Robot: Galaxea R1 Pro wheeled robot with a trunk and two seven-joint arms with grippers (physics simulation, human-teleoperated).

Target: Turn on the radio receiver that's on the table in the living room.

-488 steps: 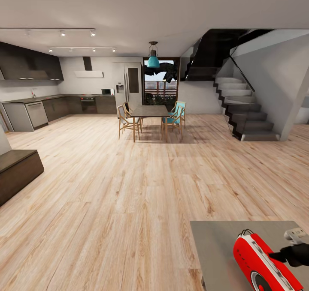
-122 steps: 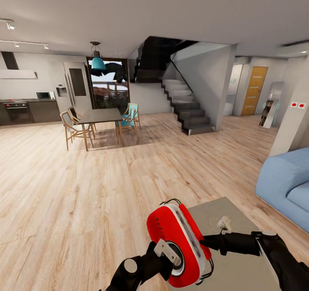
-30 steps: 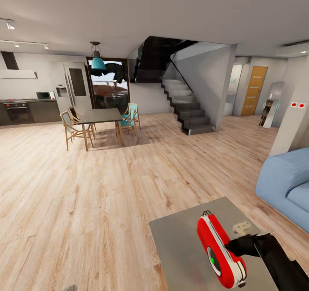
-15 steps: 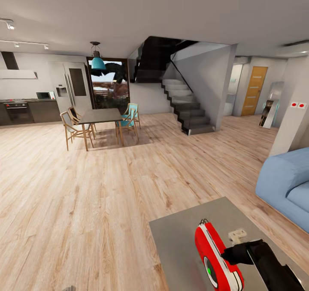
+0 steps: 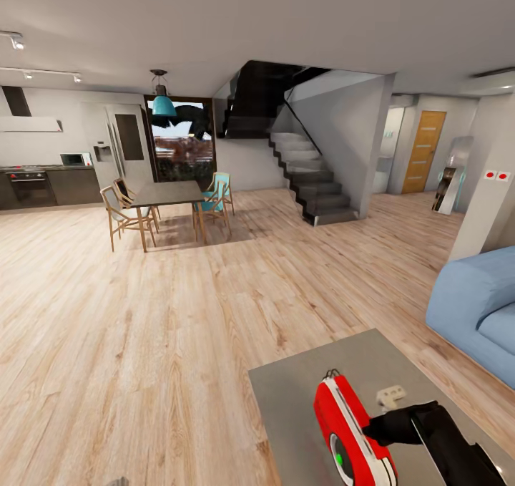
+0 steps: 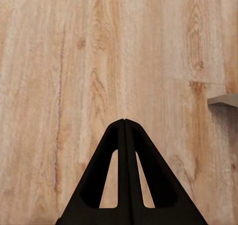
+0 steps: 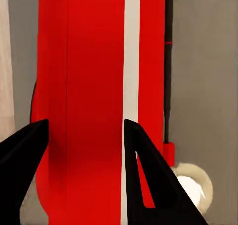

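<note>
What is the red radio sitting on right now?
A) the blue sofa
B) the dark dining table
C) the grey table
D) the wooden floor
C: in the head view the red radio stands on the grey table, with the right claw against its side; the blue sofa is off to one side and the dark dining table is far across the room.

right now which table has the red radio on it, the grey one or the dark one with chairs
The low grey table nearest the robot holds the radio; the dark dining table, ringed by chairs, stands far across the floor.
</note>
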